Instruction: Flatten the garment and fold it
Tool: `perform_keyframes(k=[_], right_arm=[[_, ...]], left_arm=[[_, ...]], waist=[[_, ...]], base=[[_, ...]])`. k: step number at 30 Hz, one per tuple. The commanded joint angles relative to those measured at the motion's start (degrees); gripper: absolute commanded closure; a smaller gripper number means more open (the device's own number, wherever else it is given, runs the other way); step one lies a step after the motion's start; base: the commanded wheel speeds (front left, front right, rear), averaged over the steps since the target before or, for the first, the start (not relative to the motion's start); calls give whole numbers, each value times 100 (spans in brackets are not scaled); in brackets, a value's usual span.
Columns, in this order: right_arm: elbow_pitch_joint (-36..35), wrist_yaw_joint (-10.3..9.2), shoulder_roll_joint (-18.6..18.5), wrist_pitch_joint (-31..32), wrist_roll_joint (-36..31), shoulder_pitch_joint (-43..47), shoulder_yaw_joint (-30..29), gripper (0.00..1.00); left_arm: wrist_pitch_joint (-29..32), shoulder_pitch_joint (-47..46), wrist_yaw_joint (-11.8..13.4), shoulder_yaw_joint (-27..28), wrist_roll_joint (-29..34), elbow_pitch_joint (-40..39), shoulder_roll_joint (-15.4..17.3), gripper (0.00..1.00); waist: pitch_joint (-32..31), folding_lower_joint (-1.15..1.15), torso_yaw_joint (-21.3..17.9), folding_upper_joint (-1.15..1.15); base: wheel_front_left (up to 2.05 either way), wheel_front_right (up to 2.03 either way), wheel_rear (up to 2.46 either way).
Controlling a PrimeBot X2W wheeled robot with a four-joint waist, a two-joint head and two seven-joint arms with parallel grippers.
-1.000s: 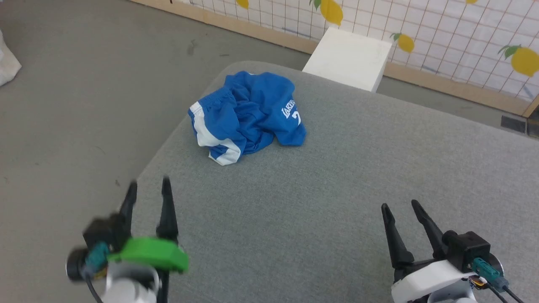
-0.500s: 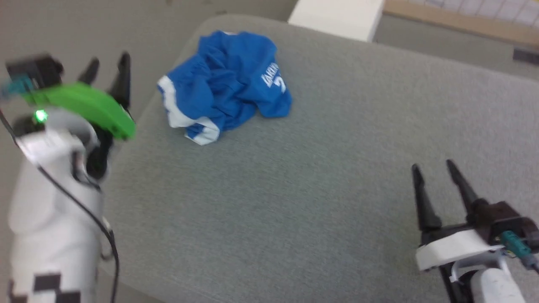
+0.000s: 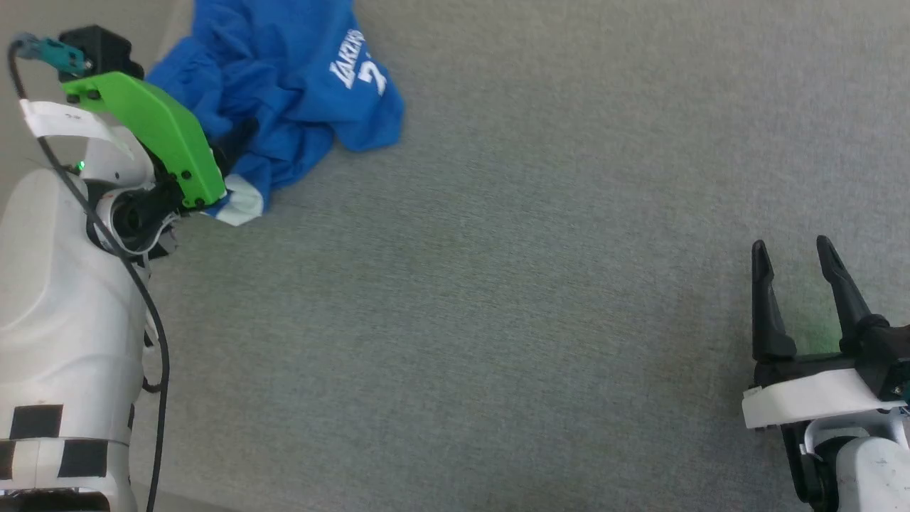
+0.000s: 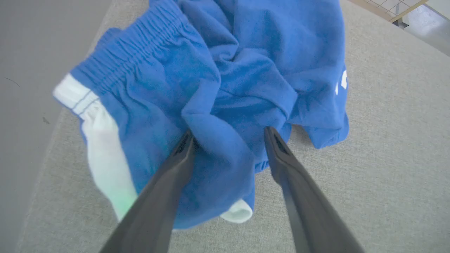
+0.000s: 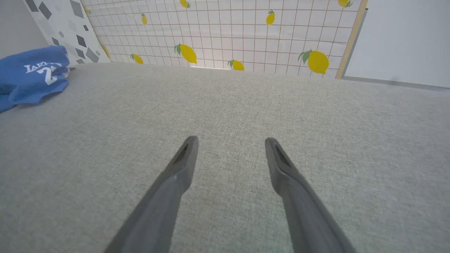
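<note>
While my left tool (image 4: 228, 135) stands spread wide, its two dark tapered fingers straddle a raised fold of the garment (image 4: 246, 70) without pinching it. The cloth is a smooth, bright blue knit, crumpled into a loose heap of soft ridges and deep creases. Its waistband (image 4: 133, 59) is gathered into fine, close ribs. Beside the waistband runs a broad white stripe (image 4: 102, 140) edged with thin blue lines. White lettering (image 3: 348, 67) and part of a number sit on the side of the heap that faces my right arm.

The garment lies at the left edge of the tabletop (image 3: 498, 320), next to the rounded corner, with plain grey floor (image 4: 31, 70) below that edge. The tabletop is covered in a pale grey woven fabric with a fine, even grain.

My right tool (image 3: 791, 245) is well apart from the garment, over bare fabric, its fingers also spread and gripping nothing. A glossy green bracket (image 3: 149, 135) sits on my left wrist, close against the blue heap. Past the far edge of the tabletop stands a white gridded wall (image 5: 246, 31) printed with yellow lemons and framed in light wood.
</note>
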Motion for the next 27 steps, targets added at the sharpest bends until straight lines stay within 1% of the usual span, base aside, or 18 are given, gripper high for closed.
perform_keyframes(k=[1,4,8,9,10,14,15,18,19,20,22,24,27], right_arm=[[-63,-9,-3,9,-29,-108,-6,0],[-101,-9,-3,25,-40,-109,-24,0],[-136,-9,-3,79,-58,-109,-57,0],[-140,-9,-3,91,-62,-117,-58,0],[-142,-9,-3,98,-63,-123,-52,0],[-115,-9,-3,97,-39,-144,0,0],[-80,-9,-3,92,-19,-144,24,0],[67,-9,-3,73,40,-120,110,0],[111,-9,-3,57,67,-119,131,0],[174,-9,-3,34,98,-118,151,0],[303,-9,-3,-14,147,-113,200,0],[439,-9,-3,-70,226,-117,265,0],[686,-9,-3,-141,384,-131,419,0]], left_arm=[[71,-37,76,-31,-35,65,33,0],[278,44,141,-90,-95,199,-51,0],[249,156,84,-217,-99,220,-142,0],[170,181,58,-244,-96,222,-164,59],[93,202,29,-276,-89,212,-173,100],[-642,202,-70,-494,232,92,-3,100],[-1003,162,-76,-542,433,84,109,100],[-1849,3,7,-560,871,105,332,100],[-2116,-74,48,-532,961,91,372,100],[-2528,-197,124,-475,1073,55,401,100],[-2964,-396,131,-497,1242,28,450,100],[-3244,-637,123,-497,1319,10,468,100],[-3446,-1025,90,-535,1381,-55,466,100]], waist=[[340,-1,-231,0],[388,-1,-207,0],[417,-1,-151,0],[417,-1,-141,0],[413,-1,-136,0],[343,-1,-129,0],[290,-1,-133,0],[106,-1,-154,0],[50,-1,-160,0],[-36,-1,-163,0],[-228,-1,-181,0],[-445,-1,-238,0],[-814,-1,-422,0]], base=[[0,0,0],[0,0,0],[0,0,0],[0,0,0],[0,0,0],[0,0,0],[0,0,0],[0,0,0],[0,0,0],[0,0,0],[0,0,0],[0,0,0],[0,0,0]])
